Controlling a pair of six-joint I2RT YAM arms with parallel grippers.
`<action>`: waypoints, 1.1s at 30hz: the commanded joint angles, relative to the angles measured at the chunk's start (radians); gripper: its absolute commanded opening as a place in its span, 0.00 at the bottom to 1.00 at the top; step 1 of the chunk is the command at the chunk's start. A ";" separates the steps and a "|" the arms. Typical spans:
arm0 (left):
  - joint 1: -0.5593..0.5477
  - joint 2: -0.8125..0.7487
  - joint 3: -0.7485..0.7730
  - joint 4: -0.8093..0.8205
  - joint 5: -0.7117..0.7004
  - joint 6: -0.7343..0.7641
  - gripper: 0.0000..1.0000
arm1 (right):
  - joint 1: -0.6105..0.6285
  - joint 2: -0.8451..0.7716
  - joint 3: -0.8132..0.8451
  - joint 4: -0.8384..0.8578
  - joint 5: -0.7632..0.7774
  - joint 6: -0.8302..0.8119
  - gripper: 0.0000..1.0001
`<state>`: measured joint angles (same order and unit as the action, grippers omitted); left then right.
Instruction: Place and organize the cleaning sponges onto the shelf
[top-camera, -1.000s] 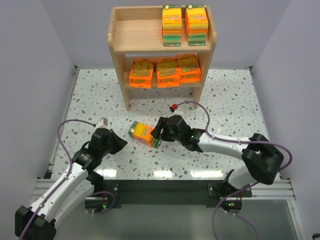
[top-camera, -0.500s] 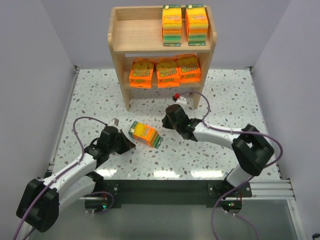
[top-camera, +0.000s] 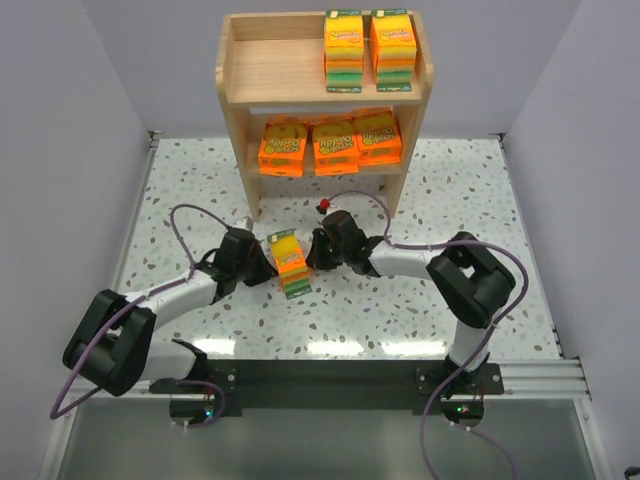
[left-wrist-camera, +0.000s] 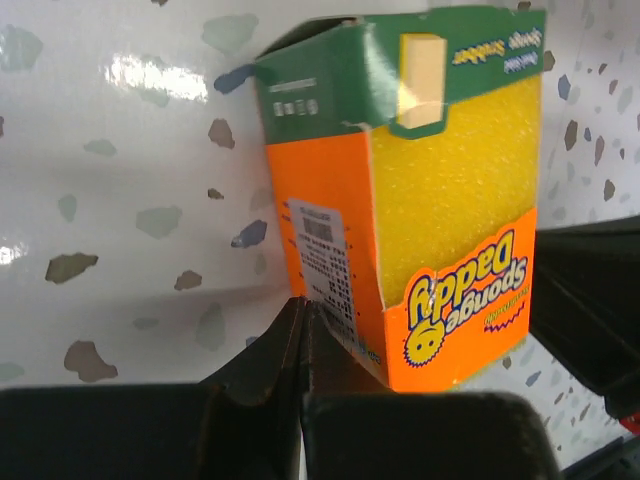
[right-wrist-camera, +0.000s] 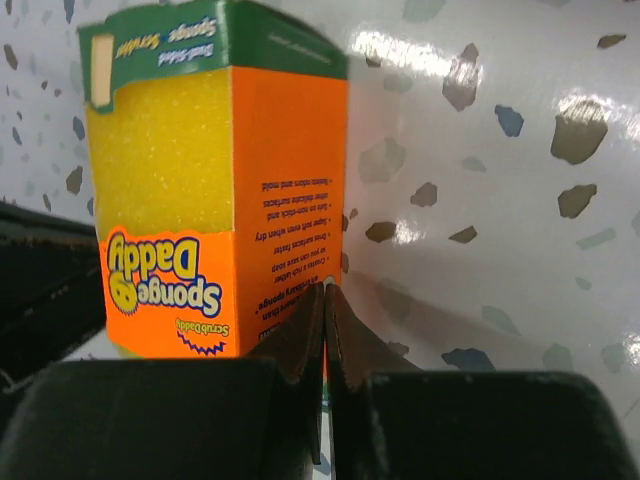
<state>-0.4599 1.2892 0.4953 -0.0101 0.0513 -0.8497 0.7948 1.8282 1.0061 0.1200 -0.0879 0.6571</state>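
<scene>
The left gripper (top-camera: 263, 264) has its two fingers pressed together with nothing between them. In the left wrist view, the tips (left-wrist-camera: 303, 315) sit against the barcode side of a sponge pack (left-wrist-camera: 440, 200). The right gripper (top-camera: 313, 252) is likewise closed on nothing. In its own wrist view, the joined fingertips (right-wrist-camera: 325, 300) meet the opposite, text-printed side of the same pack (right-wrist-camera: 170, 170).

That pack (top-camera: 290, 262) lies on the table between the two grippers. Its yellow sponge face and orange "Sponge Daddy" label are turned upward, and its long axis runs roughly away from the arm bases. A green card band caps one end. The pack is well short of the shelf (top-camera: 270, 70), which stands at the far side of the table.

On the shelf's top tier, two yellow-and-green stacks (top-camera: 344, 50) (top-camera: 393, 45) stand side by side at the right end, and the left part of that board is bare wood. On the lower tier, three flat orange packs (top-camera: 283, 147) (top-camera: 335, 145) (top-camera: 378, 137) sit in a row, close together.

The table (top-camera: 180, 190) is white with dark speckles, and plain pale walls close it in on three sides. A lilac cable loops off each arm, and the right one arches above the table towards the shelf's foot.
</scene>
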 joint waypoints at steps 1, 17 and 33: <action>-0.003 0.035 0.098 0.075 -0.030 0.058 0.00 | 0.020 -0.063 -0.052 0.082 -0.215 -0.008 0.00; -0.005 -0.220 0.081 -0.204 -0.180 -0.037 0.27 | 0.040 -0.101 -0.123 0.162 -0.274 0.030 0.00; -0.013 -0.268 -0.120 0.193 0.142 -0.253 0.43 | 0.038 -0.119 -0.116 0.112 -0.243 0.001 0.00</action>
<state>-0.4637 1.0218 0.3836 0.0162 0.1551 -1.0389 0.8368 1.7306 0.8913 0.2321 -0.3492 0.6727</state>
